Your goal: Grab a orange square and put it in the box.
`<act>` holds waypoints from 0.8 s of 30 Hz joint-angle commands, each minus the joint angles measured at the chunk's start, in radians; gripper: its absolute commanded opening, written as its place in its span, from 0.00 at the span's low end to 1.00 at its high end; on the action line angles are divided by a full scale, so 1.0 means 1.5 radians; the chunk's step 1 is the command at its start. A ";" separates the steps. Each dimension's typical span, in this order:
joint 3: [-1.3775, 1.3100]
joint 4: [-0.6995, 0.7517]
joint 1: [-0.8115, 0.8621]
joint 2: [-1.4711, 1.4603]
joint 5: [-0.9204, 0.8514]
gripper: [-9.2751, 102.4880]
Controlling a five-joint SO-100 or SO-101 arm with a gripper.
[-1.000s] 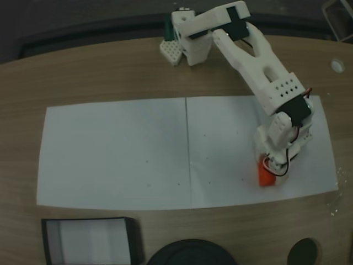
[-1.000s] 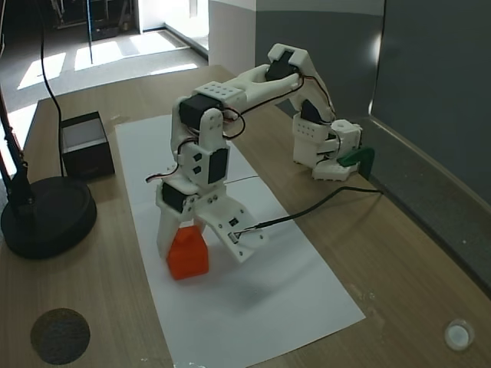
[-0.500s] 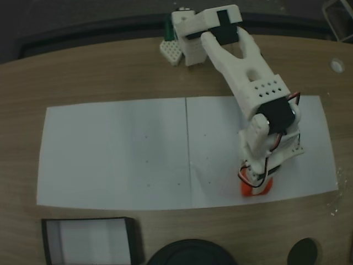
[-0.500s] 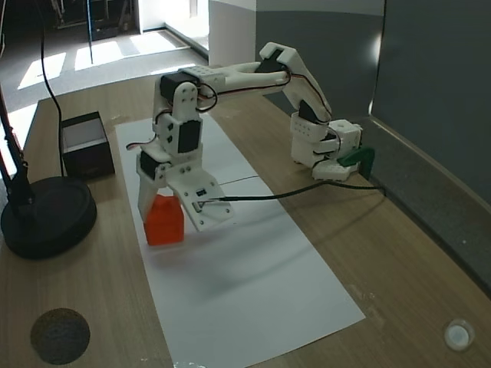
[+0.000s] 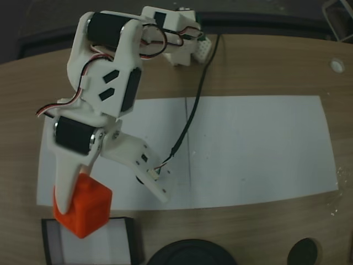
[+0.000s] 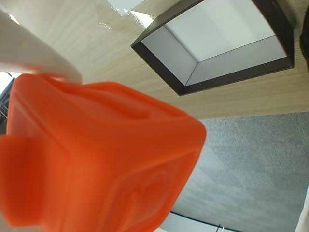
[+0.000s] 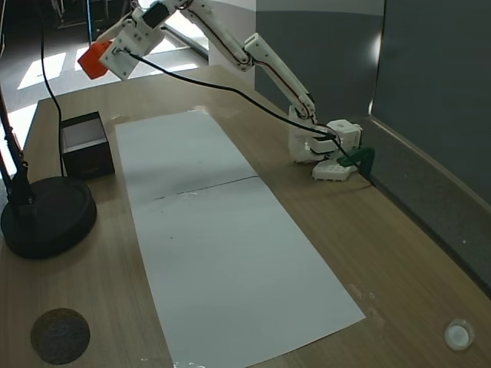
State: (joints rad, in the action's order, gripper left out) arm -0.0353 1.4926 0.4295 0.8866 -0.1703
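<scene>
In a fixed view from above, the gripper (image 5: 77, 207) is clamped on the orange square (image 5: 83, 206), held over the near edge of the box (image 5: 130, 234); the frame's lower edge cuts the box off.

In the wrist view, the orange square (image 6: 96, 159) looms large and blurred. It looks rigid, light and smooth, best pinched on opposite flat faces.

In the other fixed view, the cube hangs high above the table, its far side hidden.

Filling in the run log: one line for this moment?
gripper: shut on orange cube | raised near box | box empty
</scene>
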 commanded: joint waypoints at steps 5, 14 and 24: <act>-0.031 -0.077 0.014 -0.077 0.002 0.17; -0.033 -0.172 0.010 -0.199 0.003 0.18; -0.032 -0.209 0.008 -0.236 0.002 0.20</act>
State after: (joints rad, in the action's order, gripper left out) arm -0.0399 1.2057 0.4449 0.4939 -0.1703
